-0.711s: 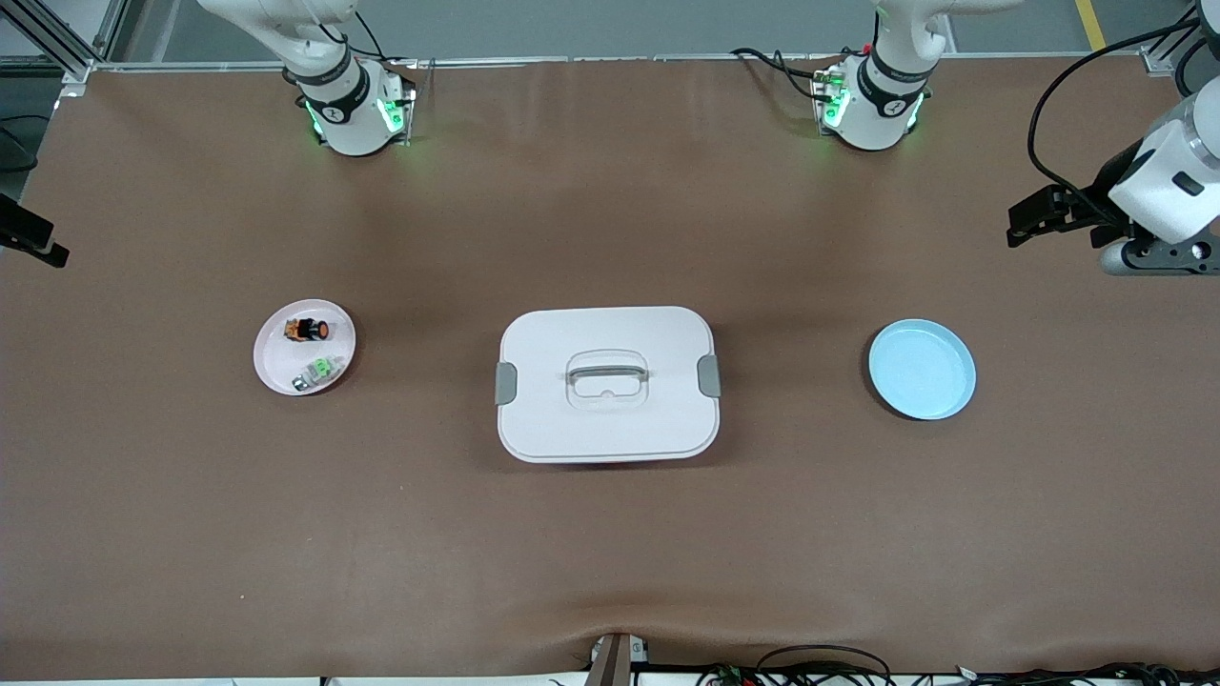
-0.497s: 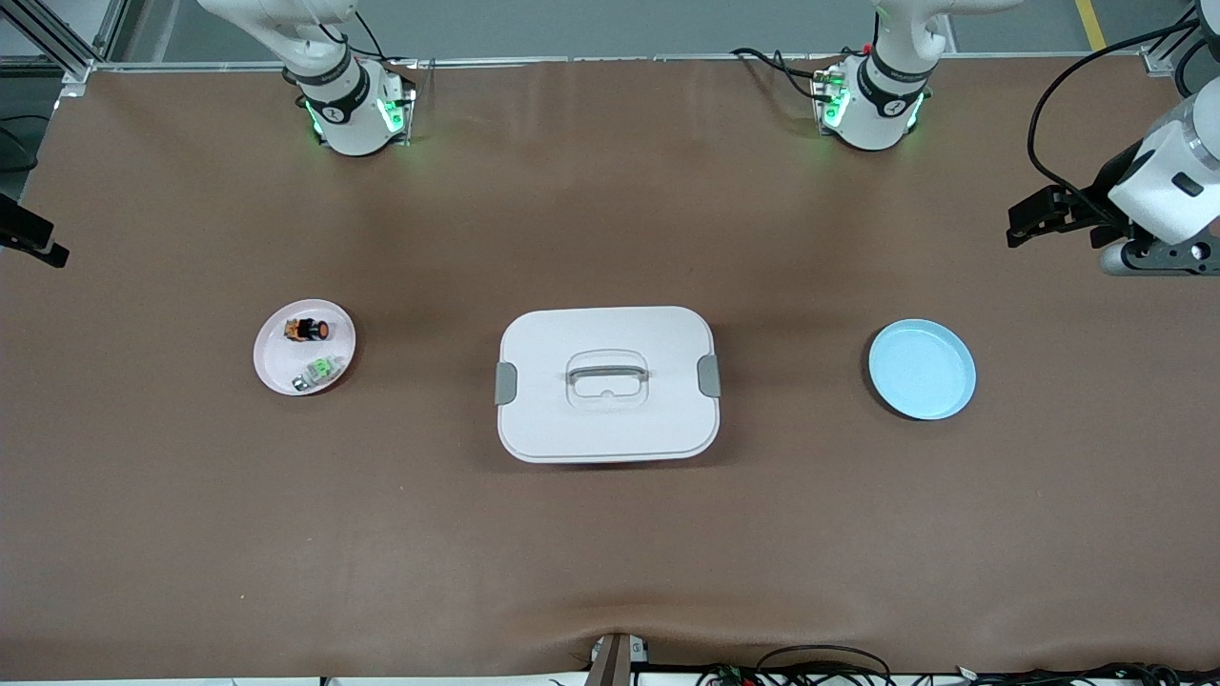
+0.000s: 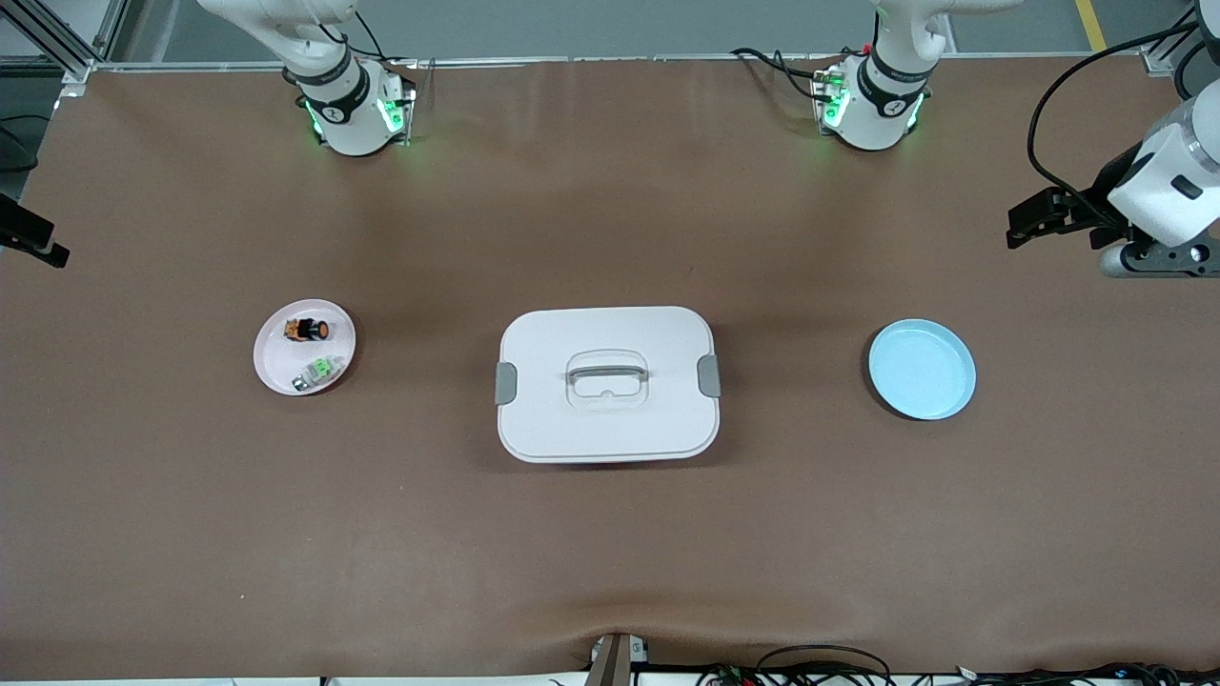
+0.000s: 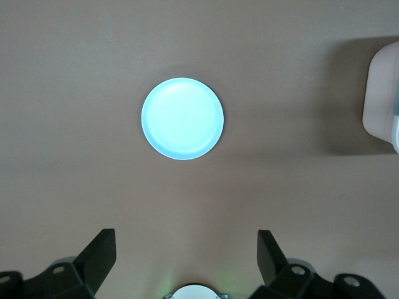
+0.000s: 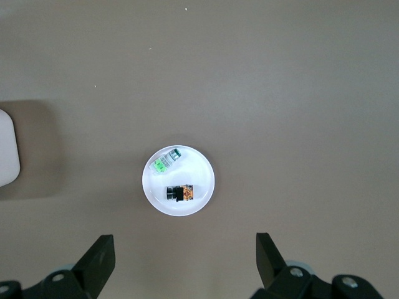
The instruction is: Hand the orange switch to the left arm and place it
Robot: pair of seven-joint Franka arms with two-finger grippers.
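Opening reach for the orange-capped switch

Nothing is being held at this moment: both arms are hanging high with their claws released and empty. The right gripper (image 5: 181, 265), its two black fingers spread wide, is hovering above the round pale pink plate (image 3: 276, 367) toward the right arm's end of the table. The left gripper (image 4: 186, 265), equally spread, is waiting over bare brown tabletop just beside the round light blue plate (image 3: 922, 369) at the left arm's end.

The tiny black-bodied switch with the round orange cap (image 3: 308, 330) is lying on its side on the pink plate, with the small green-and-clear switch (image 3: 322, 369) beside it, nearer the front camera. The big white rounded-rectangular plastic box with grey side latches (image 3: 607, 383) is sitting between the two plates.

Judging from this layout, the right arm is facing the first step, a descent onto the orange one. Doing it well probably means centring the fingers across the black body, keeping clear of the green neighbour and the plate rim, closing gently so the small part is not squirting away, then lifting high enough that any handover is passing above the box lid.
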